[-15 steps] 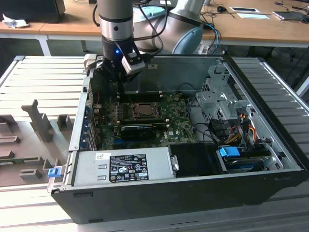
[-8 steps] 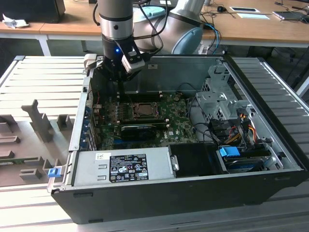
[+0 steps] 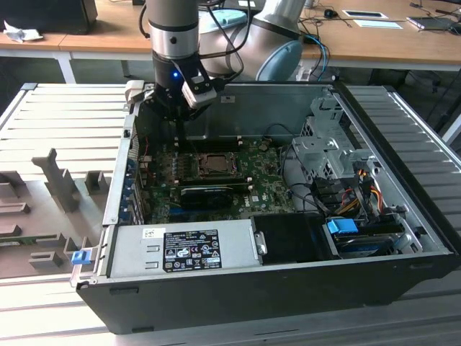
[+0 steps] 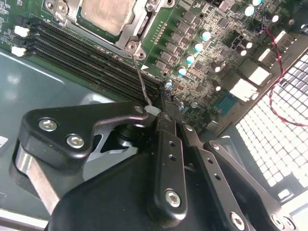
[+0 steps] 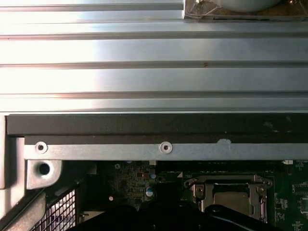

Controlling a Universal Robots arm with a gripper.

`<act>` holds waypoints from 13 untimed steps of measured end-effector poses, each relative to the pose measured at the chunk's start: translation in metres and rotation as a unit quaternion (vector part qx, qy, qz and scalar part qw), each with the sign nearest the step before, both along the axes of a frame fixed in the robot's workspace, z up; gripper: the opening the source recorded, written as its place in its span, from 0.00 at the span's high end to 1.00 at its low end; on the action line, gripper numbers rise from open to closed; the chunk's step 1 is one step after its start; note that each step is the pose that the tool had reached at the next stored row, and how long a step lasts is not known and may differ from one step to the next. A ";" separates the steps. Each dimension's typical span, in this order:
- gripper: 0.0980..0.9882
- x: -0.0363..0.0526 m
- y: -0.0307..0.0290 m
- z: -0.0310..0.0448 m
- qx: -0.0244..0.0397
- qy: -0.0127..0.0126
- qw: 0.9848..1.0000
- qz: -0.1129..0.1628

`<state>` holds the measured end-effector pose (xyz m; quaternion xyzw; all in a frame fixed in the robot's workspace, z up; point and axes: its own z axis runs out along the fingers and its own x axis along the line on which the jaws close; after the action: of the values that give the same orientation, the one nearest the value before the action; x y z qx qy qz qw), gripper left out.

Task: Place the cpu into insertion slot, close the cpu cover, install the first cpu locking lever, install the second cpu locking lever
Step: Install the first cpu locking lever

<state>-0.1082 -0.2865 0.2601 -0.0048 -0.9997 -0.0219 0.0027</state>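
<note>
Nearest the front edge of the computer case (image 3: 403,180) sat the power supply (image 3: 184,249), and just behind it the long black graphics card (image 3: 212,193) lay across the motherboard (image 3: 268,180). Past the card, toward the case's rear wall, the cpu (image 3: 215,163) was already seated in its socket. In the second wrist view its silver top (image 4: 103,14) showed through the window of the cpu cover (image 4: 137,26), which looked to be lying flat over it.

The gripper (image 3: 180,140) hung over the socket's corner nearest the rear wall. In the second wrist view the gripper (image 4: 159,114) had its jaws drawn together, and the free end of a thin wire locking lever (image 4: 143,89) appeared caught at the very tips. The lever rose at a slant from the socket corner, beside the memory sticks (image 4: 91,60). Which of the two levers it was, I could not tell.

So this looked like the lever stage, with the chip and cover already dealt with. To do it well, the hold on that springy wire needed to stay right at its end. The travel had to follow the lever's own arc about its hinge and not a straight push. The wire could easily slip out or bend, and the memory sticks were close alongside, so slow, steady pressure seemed wise.
</note>
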 end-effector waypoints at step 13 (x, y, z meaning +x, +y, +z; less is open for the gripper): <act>0.99 0.0219 0.0000 0.0000 0.000 0.000 1.000 0.000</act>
<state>-0.0863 -0.2865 0.2600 -0.0048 -0.9997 -0.0218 0.0026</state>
